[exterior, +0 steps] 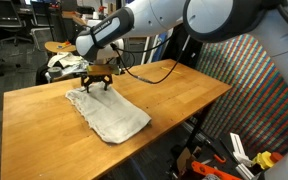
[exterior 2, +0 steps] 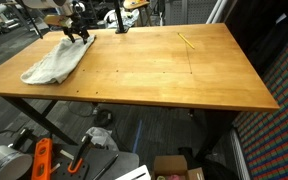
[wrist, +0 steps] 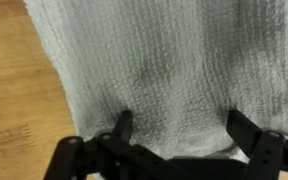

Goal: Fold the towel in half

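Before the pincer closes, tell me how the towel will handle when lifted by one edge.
Probably floppy: the towel lies wrinkled and flat on the table, so a lifted edge should drape. Likely light, as it looks thin. Its textured weave in the wrist view should resist slipping from the open pincer.

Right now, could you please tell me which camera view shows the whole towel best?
An exterior view shows the towel best: large, nearly whole outline visible. In an exterior view farther off it appears small. The wrist view shows just weave and a strip of table beneath the open hand.
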Action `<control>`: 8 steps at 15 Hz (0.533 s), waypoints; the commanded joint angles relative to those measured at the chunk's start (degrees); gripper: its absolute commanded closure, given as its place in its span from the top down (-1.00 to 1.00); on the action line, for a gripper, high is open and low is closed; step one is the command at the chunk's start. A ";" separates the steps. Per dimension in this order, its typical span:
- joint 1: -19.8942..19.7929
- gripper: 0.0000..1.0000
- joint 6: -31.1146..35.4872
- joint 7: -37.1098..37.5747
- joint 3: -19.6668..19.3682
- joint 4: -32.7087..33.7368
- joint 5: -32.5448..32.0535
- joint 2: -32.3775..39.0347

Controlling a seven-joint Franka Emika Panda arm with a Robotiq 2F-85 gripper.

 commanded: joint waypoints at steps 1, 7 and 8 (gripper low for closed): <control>1.05 1.00 4.82 0.20 -2.86 -5.08 0.54 -2.87; 1.43 1.00 8.54 2.12 -5.99 -6.73 0.18 -3.46; 1.40 1.00 8.87 2.35 -6.32 -6.62 0.24 -3.32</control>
